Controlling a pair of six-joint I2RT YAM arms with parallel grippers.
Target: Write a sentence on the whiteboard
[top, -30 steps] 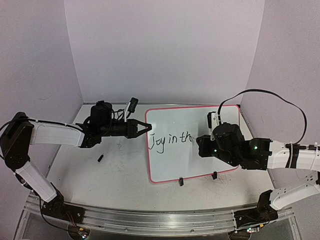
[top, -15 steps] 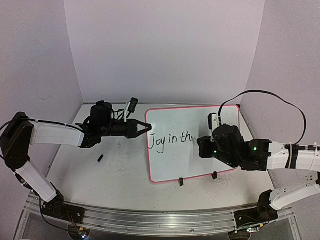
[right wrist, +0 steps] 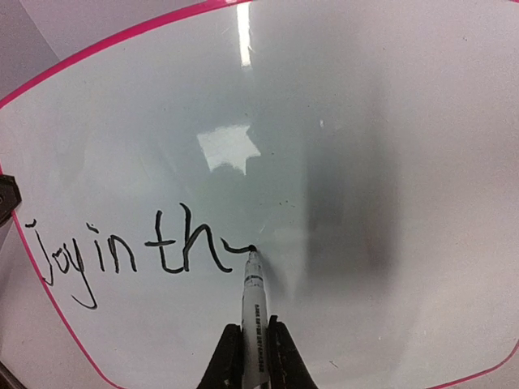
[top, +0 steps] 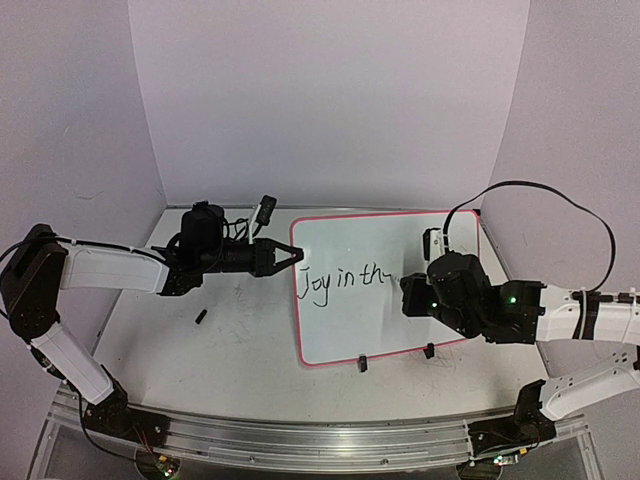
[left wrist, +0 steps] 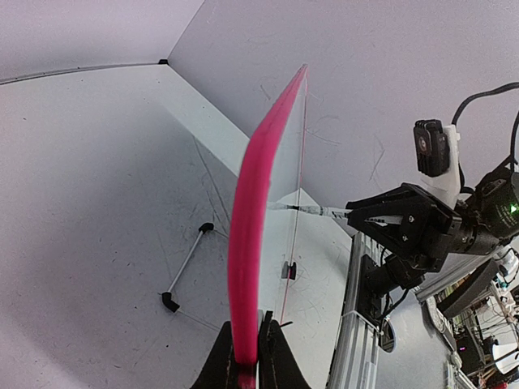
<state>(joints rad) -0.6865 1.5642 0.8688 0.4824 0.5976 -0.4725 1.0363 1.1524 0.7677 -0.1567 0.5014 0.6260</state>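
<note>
At the counter's far right quarter: whiteboard (top: 360, 235), propped up, with a pink-red border and two black clips (top: 362, 363) on its near long edge.
Left end effector (top: 290, 256): pinched shut on the whiteboard's left short edge, apparently steadying it.
Right end effector (right wrist: 255, 344): pressed together on a marker (right wrist: 253, 296), poised over the middle of the board.
Marker tip: touching the surface just right of the last letter.
Writing so far: "joy in th", followed by a short trailing stroke.
Change: over the last second the right arm slid a little toward the board's right edge, and the short stroke grew out of the "h". The left arm and the whiteboard did not shift.
Meaning for the task: the next letter seems to be under way. The sentence looks only partly written, with more words to come.
Open room on the board: a blank stretch runs from the tip to the right border. Further blank bands lie above the line and below it, toward the near edge.
Edges: the right border lies near the counter's right wall, so the line will probably have to wrap to a lower row before long.
Loose item: a small dark object (top: 201, 316) on the counter's left half, well apart from the whiteboard; its identity cannot be told.
</note>
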